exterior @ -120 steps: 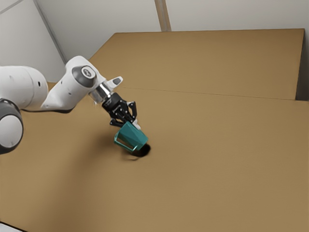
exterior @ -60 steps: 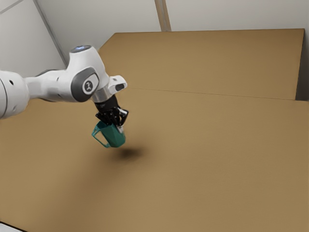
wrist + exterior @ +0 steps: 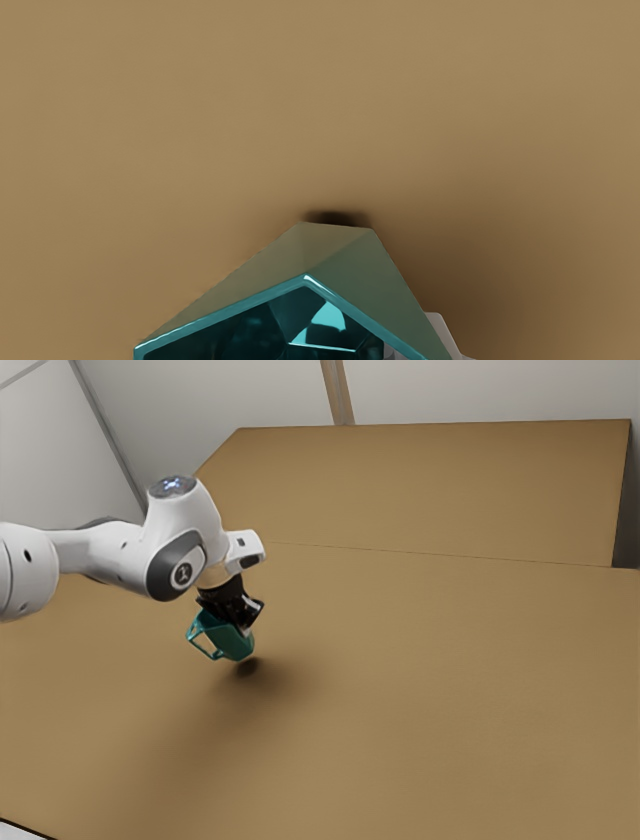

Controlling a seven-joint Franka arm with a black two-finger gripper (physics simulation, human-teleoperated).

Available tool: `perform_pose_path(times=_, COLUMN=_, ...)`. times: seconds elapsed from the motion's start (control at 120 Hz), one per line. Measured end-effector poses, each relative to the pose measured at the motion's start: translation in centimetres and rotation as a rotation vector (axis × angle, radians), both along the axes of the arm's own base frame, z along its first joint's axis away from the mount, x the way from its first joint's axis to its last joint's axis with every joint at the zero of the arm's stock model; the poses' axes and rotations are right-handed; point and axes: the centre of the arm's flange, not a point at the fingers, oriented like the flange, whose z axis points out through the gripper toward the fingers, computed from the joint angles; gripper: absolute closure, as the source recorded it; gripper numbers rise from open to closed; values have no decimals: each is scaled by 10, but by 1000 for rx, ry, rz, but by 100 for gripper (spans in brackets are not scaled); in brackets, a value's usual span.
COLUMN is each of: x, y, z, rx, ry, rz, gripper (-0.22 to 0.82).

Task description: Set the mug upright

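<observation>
Your gripper (image 3: 243, 626) is closed to about a wall's thickness on the mug (image 3: 231, 642), one finger inside and one outside. In the exterior view, the mug hangs tilted close over the table (image 3: 430, 690), mouth toward eleven o'clock, base toward five, handle (image 3: 197, 646) near nine. Expect it light, stiff and rather slick, perhaps brittle; the rim wall opposite the handle gives you a fair hold. You can read no label on it; the arm's round emblem (image 3: 183, 574) is illegible.
</observation>
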Motion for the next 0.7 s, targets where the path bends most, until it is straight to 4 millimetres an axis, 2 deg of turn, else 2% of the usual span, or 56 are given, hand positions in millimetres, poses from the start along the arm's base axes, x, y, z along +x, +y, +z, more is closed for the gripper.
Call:
perform_pose_path(times=0.45, x=3, y=-7, z=-42, rx=-6, ry=58, rz=5, gripper=78)
perform_pose_path(times=0.592, x=5, y=-7, z=-49, rx=-8, ry=64, rz=10, gripper=78)
perform_pose_path(times=0.7, x=5, y=-12, z=-44, rx=-11, ry=58, rz=-1, gripper=55)
